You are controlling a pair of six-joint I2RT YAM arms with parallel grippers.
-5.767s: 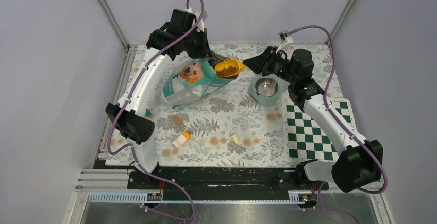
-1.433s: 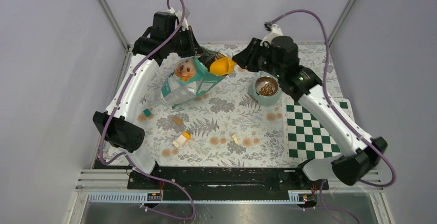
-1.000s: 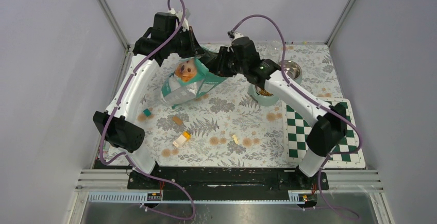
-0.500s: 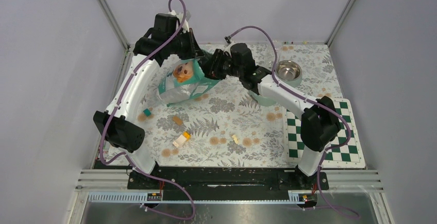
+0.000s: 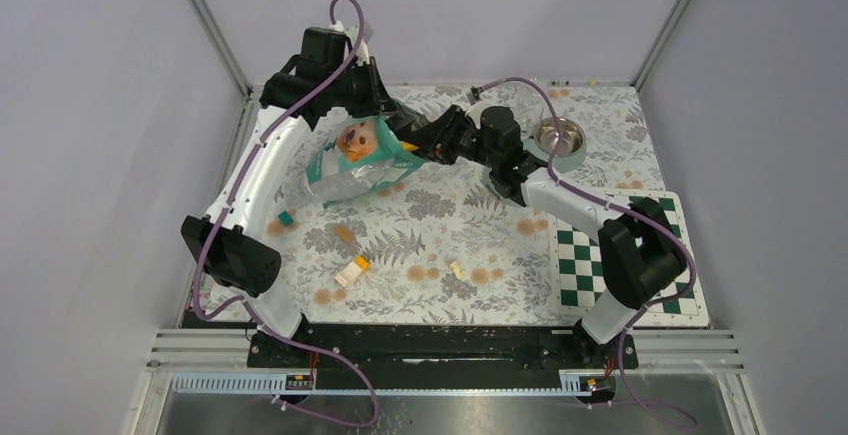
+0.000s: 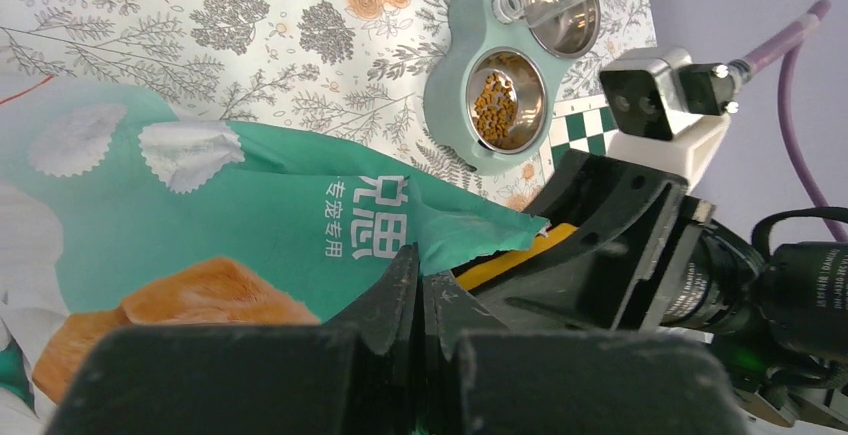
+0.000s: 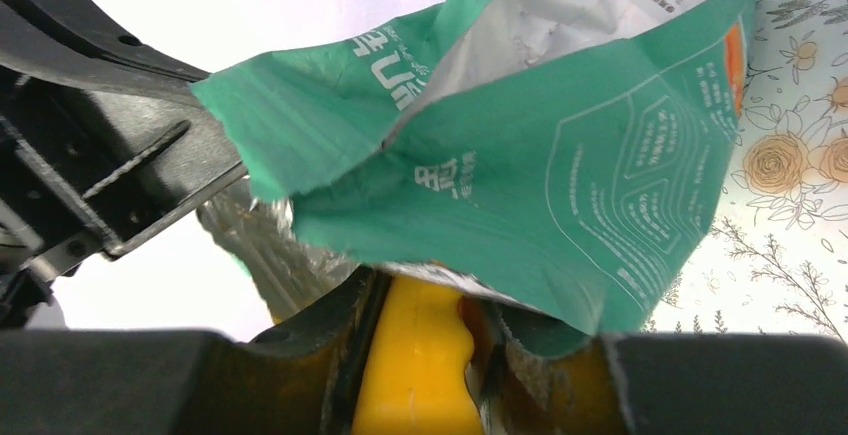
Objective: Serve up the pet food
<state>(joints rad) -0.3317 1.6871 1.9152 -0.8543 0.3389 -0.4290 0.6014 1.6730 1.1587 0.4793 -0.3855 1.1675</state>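
The teal bag [image 5: 355,160] with the golden retriever lies tilted at the back left of the mat. My left gripper [image 5: 385,115] is shut on its torn top edge [image 6: 440,225] and holds the mouth up. My right gripper [image 5: 420,143] is shut on the handle of a yellow scoop [image 7: 415,355], whose head is hidden inside the bag mouth [image 7: 400,155]. Brown kibble pet food [image 6: 497,105] lies in the near steel bowl of the teal double feeder [image 6: 450,125]. In the top view my right arm covers that bowl.
The feeder's other steel bowl [image 5: 560,137] has no kibble in it. A green checkered board [image 5: 620,255] lies at the right. Small toy blocks sit on the floral mat: teal [image 5: 286,219], brown [image 5: 344,233], yellow-white [image 5: 351,271], yellow [image 5: 456,269]. Walls enclose the back corners.
My right arm has swung left from the feeder to the bag and pushed the scoop into its mouth. The near bowl now holds kibble. The left gripper kept its hold on the bag.
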